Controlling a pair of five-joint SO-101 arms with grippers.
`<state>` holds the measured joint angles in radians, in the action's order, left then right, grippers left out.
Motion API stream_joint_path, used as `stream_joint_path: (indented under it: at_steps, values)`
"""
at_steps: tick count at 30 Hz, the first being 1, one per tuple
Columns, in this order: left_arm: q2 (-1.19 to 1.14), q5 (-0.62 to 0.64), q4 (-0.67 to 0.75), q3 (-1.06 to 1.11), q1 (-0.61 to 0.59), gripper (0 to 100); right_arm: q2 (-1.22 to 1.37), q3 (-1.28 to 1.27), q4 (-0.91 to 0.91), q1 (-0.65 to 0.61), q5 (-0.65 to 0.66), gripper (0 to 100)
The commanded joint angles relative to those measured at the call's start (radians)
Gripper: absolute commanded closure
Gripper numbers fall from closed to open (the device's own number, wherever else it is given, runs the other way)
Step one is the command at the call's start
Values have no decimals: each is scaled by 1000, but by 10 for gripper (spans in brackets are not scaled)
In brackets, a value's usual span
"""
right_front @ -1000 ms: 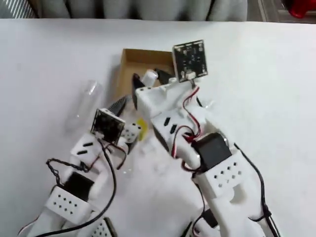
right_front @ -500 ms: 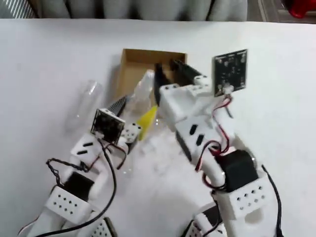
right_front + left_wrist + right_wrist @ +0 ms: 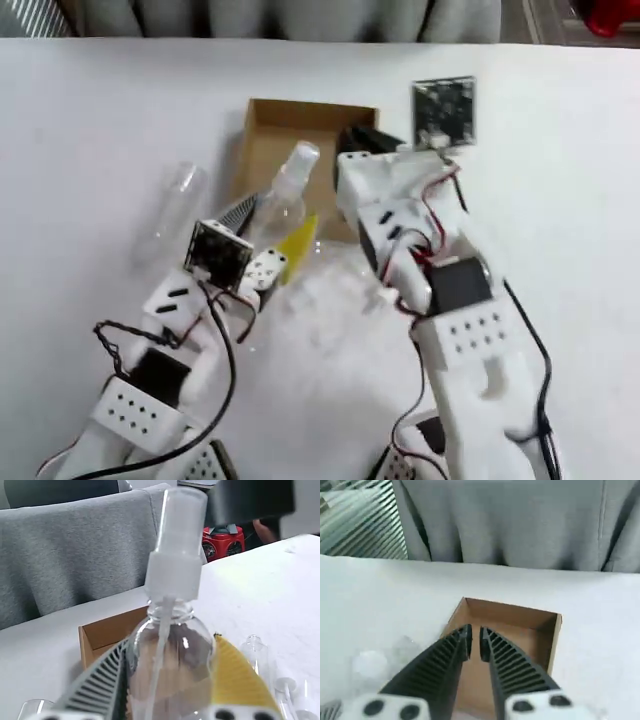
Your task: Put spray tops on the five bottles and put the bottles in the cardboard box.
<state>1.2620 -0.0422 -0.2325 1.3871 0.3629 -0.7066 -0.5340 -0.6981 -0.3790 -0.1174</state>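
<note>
A clear bottle (image 3: 278, 195) with a white spray top (image 3: 303, 155) leans over the near edge of the cardboard box (image 3: 262, 112). My left gripper (image 3: 270, 226) is shut on its body, one ribbed grey finger (image 3: 97, 687) and one yellow finger (image 3: 235, 677) either side of the bottle (image 3: 165, 665). The spray top (image 3: 175, 545) sits on the neck. My right gripper (image 3: 358, 138) hangs over the box's right part, off the bottle. Its fingertips (image 3: 465, 636) stand almost together with nothing between them, above the box (image 3: 512, 612).
A second clear bottle (image 3: 172, 205) lies on the white table left of the box, also seen as a bottle (image 3: 370, 664). More bare bottle necks (image 3: 254, 647) lie near the left gripper. A grey sofa stands behind the table.
My right gripper has let go of the spray top, swung right off the bottle and closed over the box. The left gripper still holds the capped bottle in place.
</note>
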Motion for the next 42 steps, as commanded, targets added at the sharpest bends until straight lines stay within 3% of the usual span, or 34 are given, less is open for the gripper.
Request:
stream_joint_path:
  at_steps: [1,20,33,38,42]
  values:
    - [25,5,44,-8,13,978,4,12,18,-85,15,982]
    - [25,5,44,-6,12,978,2,34,-65,-13,18,982]
    - [19,8,46,-29,-7,978,-73,-8,-360,41,25,983]
    - [16,201,43,-83,-117,978,-157,-143,-297,-10,26,983]
    - [16,232,46,-91,-140,978,-220,-272,-174,-81,26,983]
